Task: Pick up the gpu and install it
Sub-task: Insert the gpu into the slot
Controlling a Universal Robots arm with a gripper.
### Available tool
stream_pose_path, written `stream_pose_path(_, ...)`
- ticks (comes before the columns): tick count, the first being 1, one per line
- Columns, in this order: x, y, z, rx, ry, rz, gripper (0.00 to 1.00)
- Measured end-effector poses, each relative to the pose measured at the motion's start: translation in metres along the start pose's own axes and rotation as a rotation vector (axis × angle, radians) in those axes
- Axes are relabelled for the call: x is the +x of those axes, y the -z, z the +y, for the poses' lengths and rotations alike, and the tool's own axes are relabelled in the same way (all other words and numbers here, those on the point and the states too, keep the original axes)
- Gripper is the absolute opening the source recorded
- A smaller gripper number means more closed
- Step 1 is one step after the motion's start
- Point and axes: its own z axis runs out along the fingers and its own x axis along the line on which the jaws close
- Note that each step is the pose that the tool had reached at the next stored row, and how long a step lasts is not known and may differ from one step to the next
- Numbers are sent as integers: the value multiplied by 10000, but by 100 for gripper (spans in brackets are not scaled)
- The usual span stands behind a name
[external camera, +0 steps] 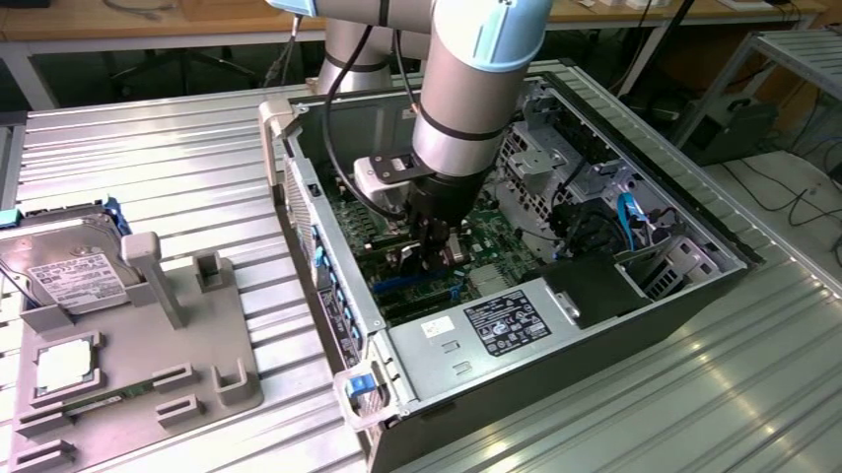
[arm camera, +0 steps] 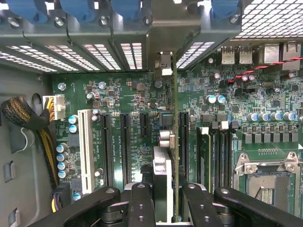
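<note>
Clearly the install step is in hand — the gripper (arm camera: 163,198), partly closed, clamps the thin black gpu card (arm camera: 162,170) edge-on just above the green motherboard (arm camera: 142,99) inside the open grey computer case (external camera: 435,394). Judging by this, seating calls for lining the card's edge with a long black slot (arm camera: 183,137) — then pressing straight down.

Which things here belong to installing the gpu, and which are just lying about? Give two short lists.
Part of the job:
- gpu, held edge-on in the tool
- green motherboard with its black slots
- open computer case

Lying about:
- hard drive on the grey holder tray
- memory stick on that tray
</note>
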Motion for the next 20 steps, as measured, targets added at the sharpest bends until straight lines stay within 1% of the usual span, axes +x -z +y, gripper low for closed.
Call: stream_pose_path(20, -10, -14, 0, -3, 150, -3, 28)
